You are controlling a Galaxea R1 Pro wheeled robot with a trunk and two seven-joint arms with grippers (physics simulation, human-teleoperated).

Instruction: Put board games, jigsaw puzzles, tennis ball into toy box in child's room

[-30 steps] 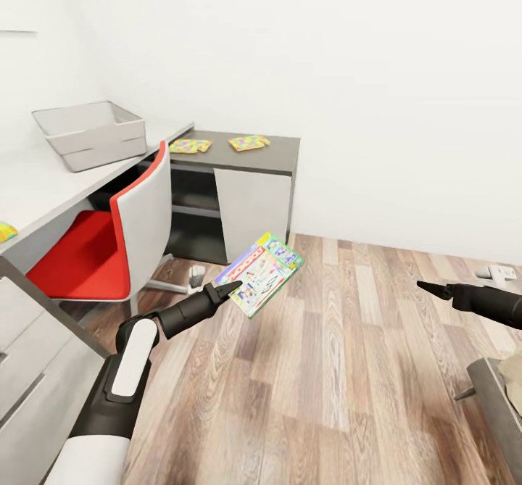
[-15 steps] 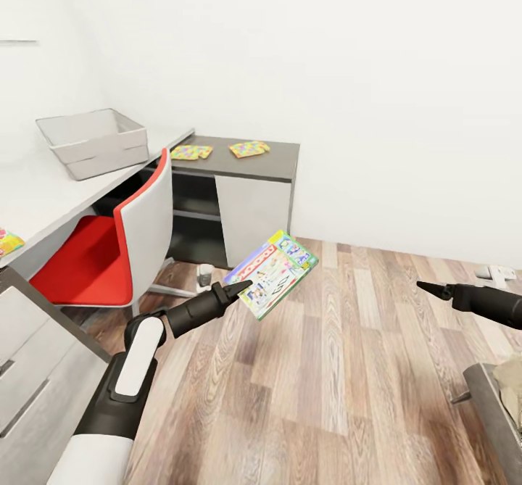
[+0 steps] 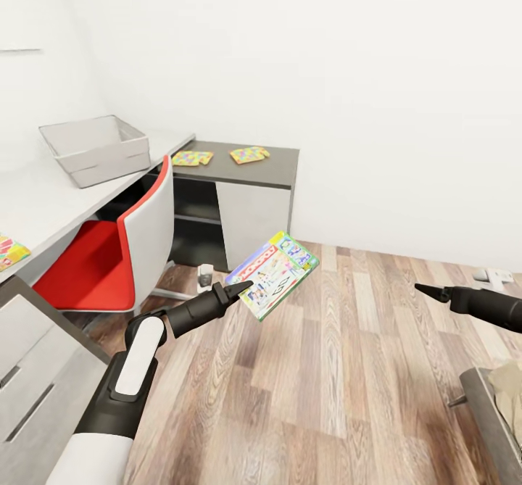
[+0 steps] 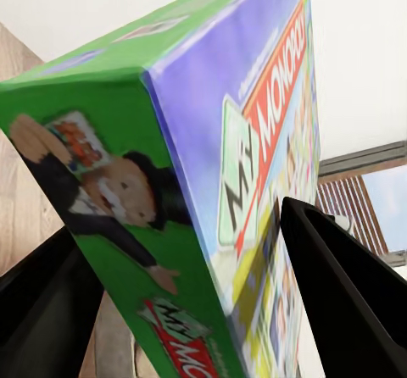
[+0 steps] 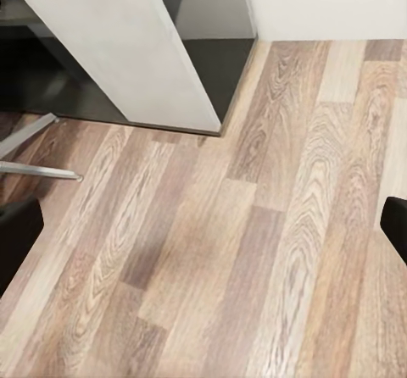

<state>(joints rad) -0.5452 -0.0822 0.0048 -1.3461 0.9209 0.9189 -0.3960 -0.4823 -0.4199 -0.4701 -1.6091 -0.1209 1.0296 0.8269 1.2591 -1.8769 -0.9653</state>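
Wooden floor (image 3: pixel 362 369); board game (image 3: pixel 272 275) in left pincer (image 3: pixel 243 286)

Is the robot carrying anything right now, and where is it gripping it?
Yes. The left gripper holds a Monopoly board game box pinched at one edge, a finger on each face. The right gripper holds nothing.

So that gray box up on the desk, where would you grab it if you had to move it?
By a side wall at the rim, coming down from above. The toy box is open-topped with thin upright walls, so a tool can probably straddle one wall; its body looks far too wide to pinch across.
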